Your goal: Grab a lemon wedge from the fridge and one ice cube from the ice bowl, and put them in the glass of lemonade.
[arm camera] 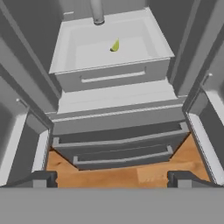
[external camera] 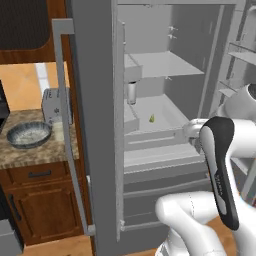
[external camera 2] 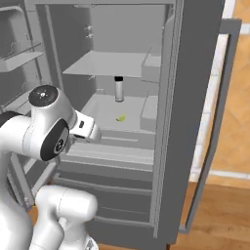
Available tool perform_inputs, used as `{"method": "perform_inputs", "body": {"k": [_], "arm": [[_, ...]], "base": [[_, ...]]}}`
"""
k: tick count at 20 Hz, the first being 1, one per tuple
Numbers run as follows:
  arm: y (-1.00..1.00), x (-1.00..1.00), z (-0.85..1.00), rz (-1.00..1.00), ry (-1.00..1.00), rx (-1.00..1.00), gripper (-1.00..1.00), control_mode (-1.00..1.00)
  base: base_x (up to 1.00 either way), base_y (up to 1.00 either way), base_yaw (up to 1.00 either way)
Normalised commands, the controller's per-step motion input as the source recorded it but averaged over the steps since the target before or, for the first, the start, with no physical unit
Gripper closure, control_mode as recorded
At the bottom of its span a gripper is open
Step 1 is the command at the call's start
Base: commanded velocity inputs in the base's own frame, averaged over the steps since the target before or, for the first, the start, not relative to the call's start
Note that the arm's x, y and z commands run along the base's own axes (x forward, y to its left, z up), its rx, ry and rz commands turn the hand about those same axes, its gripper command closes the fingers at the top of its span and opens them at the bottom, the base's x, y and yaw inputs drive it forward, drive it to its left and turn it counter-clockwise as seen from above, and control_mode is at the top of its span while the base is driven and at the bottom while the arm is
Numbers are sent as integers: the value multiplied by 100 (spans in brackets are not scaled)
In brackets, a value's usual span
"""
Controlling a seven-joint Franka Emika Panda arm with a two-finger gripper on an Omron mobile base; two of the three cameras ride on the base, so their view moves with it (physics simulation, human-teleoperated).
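Fridge open, arm lined up for the lemon wedge

Both doors of the fridge (external camera 2: 195, 146) stand wide, baring the lemon wedge (arm camera: 115, 45) on the lower shelf, toward twelve o'clock in the hand view. The gripper (arm camera: 112, 179) hangs outside with fingers spread and empty, likely ready to reach in. The ice bowl (external camera: 29, 134) waits on the counter (external camera: 20, 155) beside the toaster (external camera: 55, 104).

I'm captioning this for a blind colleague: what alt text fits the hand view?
Looking down into the open fridge, a tiny yellow-green lemon wedge lies on the pale lower shelf, in front of a grey bottle at the back. The open gripper hangs well short of the wedge, above the two lower drawers and a strip of wooden floor.
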Motion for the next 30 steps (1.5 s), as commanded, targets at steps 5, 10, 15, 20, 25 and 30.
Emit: {"method": "perform_inputs", "body": {"k": [5,10,15,20,25,30], "arm": [[0,0,0,0,0,0,-100,100],[0,0,0,0,0,0,-100,100],[0,0,0,0,0,0,-100,100],[22,77,-58,-2,1,-4,-100,-100],[12,100,-74,-6,3,-1,-100,-100],[-4,100,-40,-7,6,0,-100,-100]], "base": [[67,10,-8],[59,24,-8],[43,25,0],[0,0,0],[0,0,0],[0,0,0]]}}
